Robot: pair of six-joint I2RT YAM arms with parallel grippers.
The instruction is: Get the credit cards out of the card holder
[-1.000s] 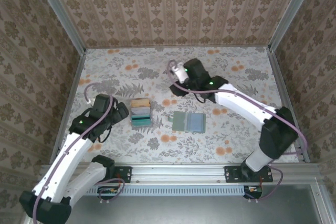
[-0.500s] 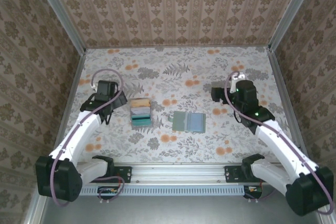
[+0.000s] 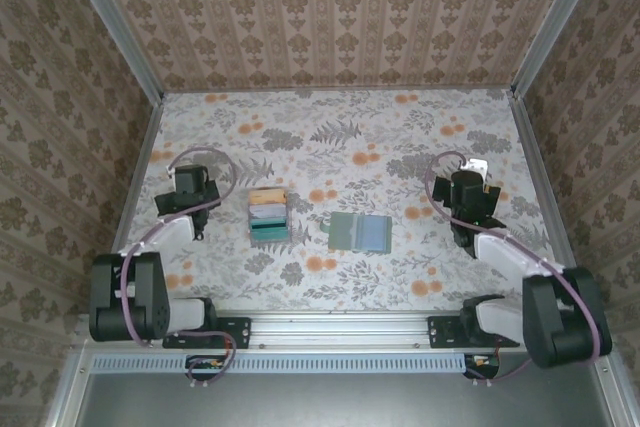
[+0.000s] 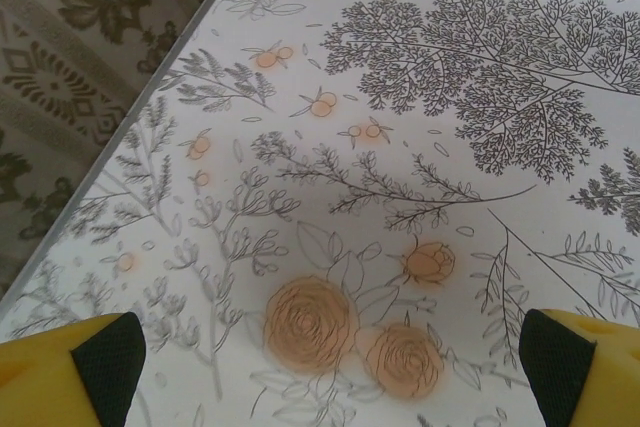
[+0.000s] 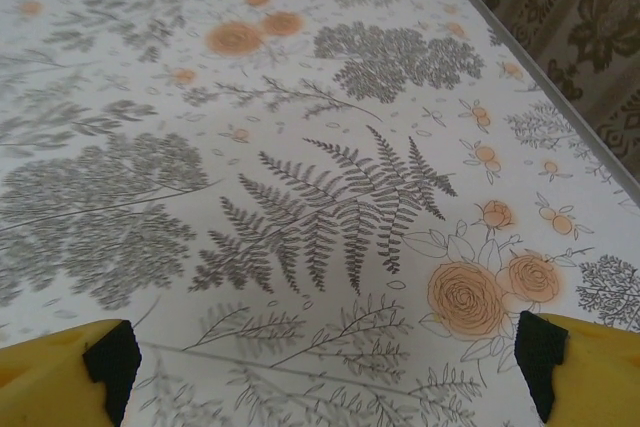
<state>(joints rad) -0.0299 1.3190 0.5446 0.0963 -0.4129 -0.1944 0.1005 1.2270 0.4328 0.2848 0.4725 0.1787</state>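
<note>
Left gripper (image 4: 330, 372) and right gripper (image 5: 325, 367) both gape wide, holding nothing. The credit cards (image 3: 267, 214) sit stacked near the card holder (image 3: 361, 232), which apparently lies open.

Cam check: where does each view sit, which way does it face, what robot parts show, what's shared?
Top external: above and behind the bases, looking down on the floral table; shows both arms, left gripper, right gripper, credit cards, card holder.
Left wrist: on the left arm, facing across the table toward the left wall; own fingertips, jaws open.
Right wrist: on the right arm, facing across the table toward the right wall; own fingertips, jaws open.
Shared: floral table, all three.
</note>
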